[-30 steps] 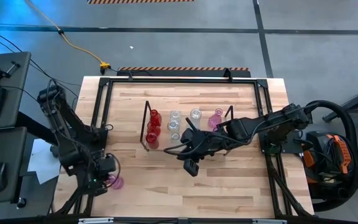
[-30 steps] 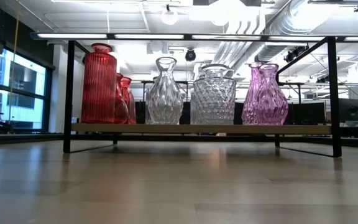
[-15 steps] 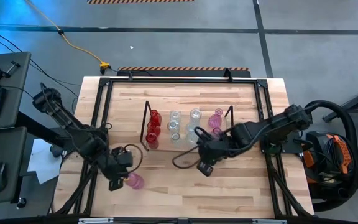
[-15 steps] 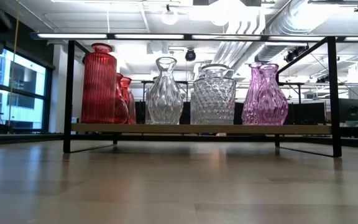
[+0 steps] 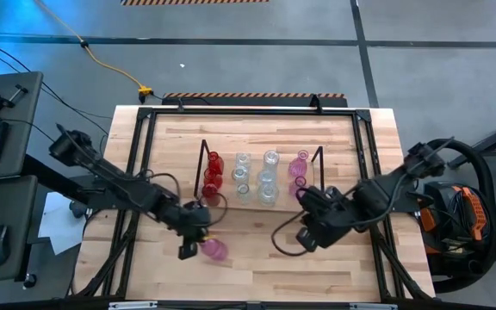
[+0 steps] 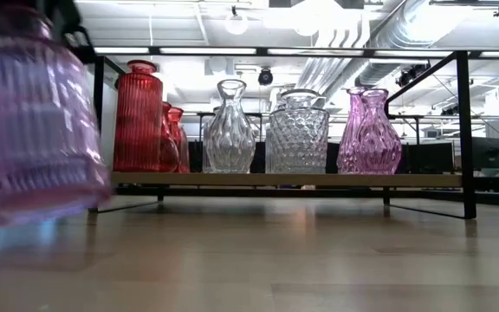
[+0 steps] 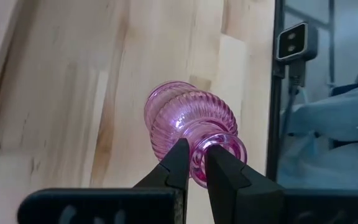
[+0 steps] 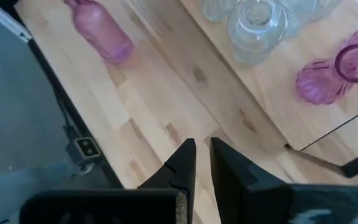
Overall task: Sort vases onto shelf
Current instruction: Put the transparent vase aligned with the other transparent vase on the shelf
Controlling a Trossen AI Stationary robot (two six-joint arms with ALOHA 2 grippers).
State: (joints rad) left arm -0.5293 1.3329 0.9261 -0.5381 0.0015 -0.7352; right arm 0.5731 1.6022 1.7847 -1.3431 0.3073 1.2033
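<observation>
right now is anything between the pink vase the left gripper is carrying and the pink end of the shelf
Nothing visible blocks it. The left gripper grips the ribbed pink vase by its neck, in front of the shelf. Bare table lies between; the right gripper holds nothing, near the pink end.

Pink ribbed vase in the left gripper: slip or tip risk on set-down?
The pink ribbed vase looks like smooth glass, pinched only at its rim by the left gripper, so it may slip or swing. Its wide body probably stands stably; likely fragile.
</observation>
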